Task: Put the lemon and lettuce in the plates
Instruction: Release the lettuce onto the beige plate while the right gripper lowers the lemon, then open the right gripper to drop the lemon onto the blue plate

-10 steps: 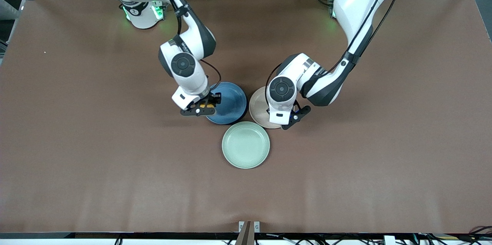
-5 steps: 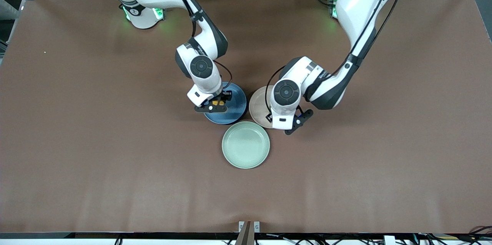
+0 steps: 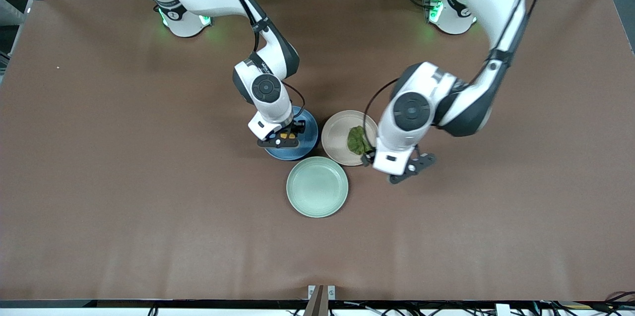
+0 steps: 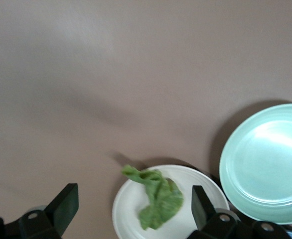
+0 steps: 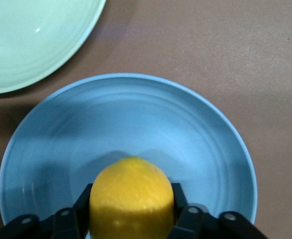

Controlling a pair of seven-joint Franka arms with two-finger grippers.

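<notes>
Now the right gripper (image 3: 281, 138) clasps the lemon (image 5: 131, 198) over the blue plate (image 3: 307, 130), ready to drop; the left gripper (image 4: 131, 211), fingers spread, hangs over the table at the beige plate's (image 3: 337, 135) four o'clock, lettuce (image 3: 356, 140) lying inside.

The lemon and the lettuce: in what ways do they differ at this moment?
The lemon is yellow and oval; the lettuce is a dark green wrinkly leaf. The lemon is gripped by the right pincer over the blue plate; the lettuce lies free on the beige plate, and the left pincer is open. Each is at its own plate.
</notes>
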